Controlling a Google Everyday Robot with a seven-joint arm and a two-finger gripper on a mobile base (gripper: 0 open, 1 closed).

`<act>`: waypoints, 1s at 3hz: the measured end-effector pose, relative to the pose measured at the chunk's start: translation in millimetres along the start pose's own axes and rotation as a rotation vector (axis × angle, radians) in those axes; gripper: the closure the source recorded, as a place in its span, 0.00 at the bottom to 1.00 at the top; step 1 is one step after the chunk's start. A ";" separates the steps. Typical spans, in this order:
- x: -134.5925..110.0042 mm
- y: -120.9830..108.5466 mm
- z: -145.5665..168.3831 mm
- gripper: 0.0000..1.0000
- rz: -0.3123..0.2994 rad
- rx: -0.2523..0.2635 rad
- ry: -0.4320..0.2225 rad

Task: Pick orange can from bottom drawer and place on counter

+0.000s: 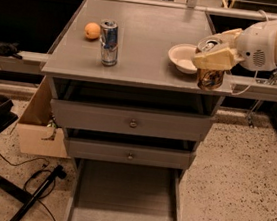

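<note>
My gripper (pixel 215 55) is shut on the orange can (pixel 210 77), a brownish-orange can with a silver top. It holds the can upright at the front right corner of the counter (pixel 142 42), right beside a white bowl (pixel 183 57). I cannot tell whether the can's base touches the counter. The bottom drawer (pixel 125 201) is pulled out below the cabinet, and the part of it in view shows nothing inside.
A taller blue-and-silver can (pixel 109 42) stands at the counter's front left, with a round orange fruit (pixel 92 30) behind it. Two upper drawers (pixel 133 122) with small knobs are closed. A cardboard box (pixel 38 125) and cables lie on the floor at left.
</note>
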State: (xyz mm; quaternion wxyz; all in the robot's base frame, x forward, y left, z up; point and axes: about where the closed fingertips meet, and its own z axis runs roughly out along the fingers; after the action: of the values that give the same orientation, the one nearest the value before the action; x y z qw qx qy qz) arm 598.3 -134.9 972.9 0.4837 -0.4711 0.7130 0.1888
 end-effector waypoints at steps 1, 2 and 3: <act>1.4 1.4 1.0 1.00 0.001 -0.003 0.002; -11.4 -14.9 12.2 1.00 -0.025 -0.012 0.001; -17.6 -47.2 44.0 1.00 -0.029 -0.035 0.018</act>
State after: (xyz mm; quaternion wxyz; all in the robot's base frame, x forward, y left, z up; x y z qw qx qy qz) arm 662.7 -117.2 976.7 0.4718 -0.4914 0.7070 0.1898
